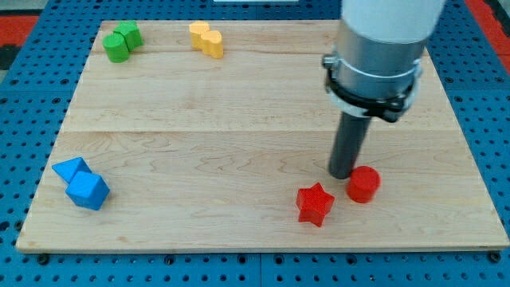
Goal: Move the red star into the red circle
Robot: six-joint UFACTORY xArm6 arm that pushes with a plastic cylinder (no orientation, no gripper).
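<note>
A red star (315, 204) lies on the wooden board near the view's bottom, right of centre. A red circle block (363, 184) stands just to its right and slightly higher, a small gap apart. My tip (343, 174) is the lower end of the dark rod, resting on the board right beside the red circle's left edge and above the star's right side. The arm's grey body fills the view's top right.
A blue triangle (70, 169) and a blue cube (88, 191) sit touching at the bottom left. Two green blocks (122, 41) sit at the top left. A yellow block pair (206, 38) sits at the top, left of centre. The board's bottom edge (263, 250) is close below the star.
</note>
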